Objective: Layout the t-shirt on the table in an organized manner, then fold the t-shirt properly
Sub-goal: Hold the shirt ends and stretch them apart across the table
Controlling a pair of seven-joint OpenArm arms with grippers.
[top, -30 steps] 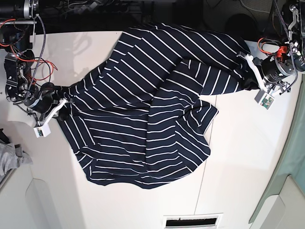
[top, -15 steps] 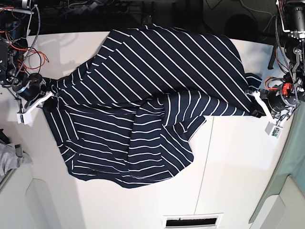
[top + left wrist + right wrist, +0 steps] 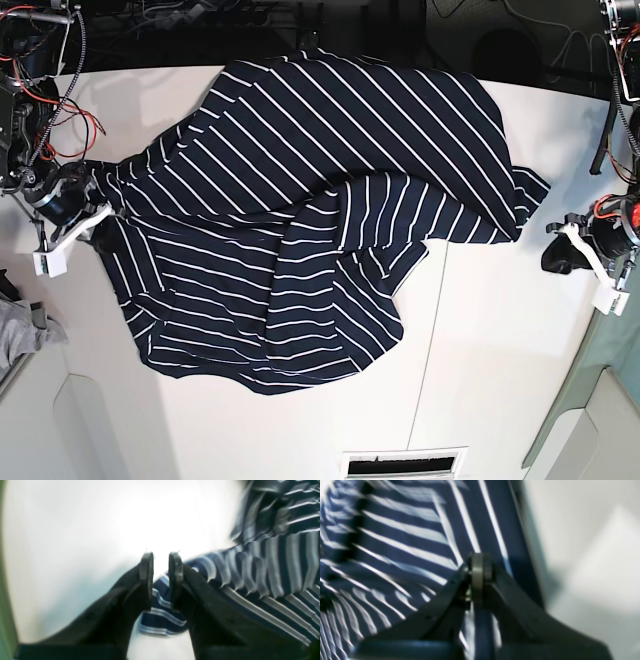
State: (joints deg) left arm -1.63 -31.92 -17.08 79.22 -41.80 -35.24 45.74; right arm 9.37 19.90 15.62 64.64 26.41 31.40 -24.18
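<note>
Across the white table (image 3: pixel 500 380) the t-shirt (image 3: pixel 300 220) lay spread but rumpled, its far edge at the table's dark back border and a loose fold bunched near the middle. On the base view's left, the right gripper (image 3: pixel 95 205) was clamped tight on the shirt's edge, striped cloth pinched between its closed fingers (image 3: pixel 477 570). On the opposite side, the left gripper (image 3: pixel 565 255) stood just beside the shirt's corner, apart from it, its fingers (image 3: pixel 147 575) parted by a narrow gap with nothing between them; the striped hem lay on the table below. A thin dark seam ran down the tabletop, and a small grey cloth (image 3: pixel 22 330) sat at the left edge. Earlier the left gripper had touched the shirt's corner; it had since let go and drawn back.
</note>
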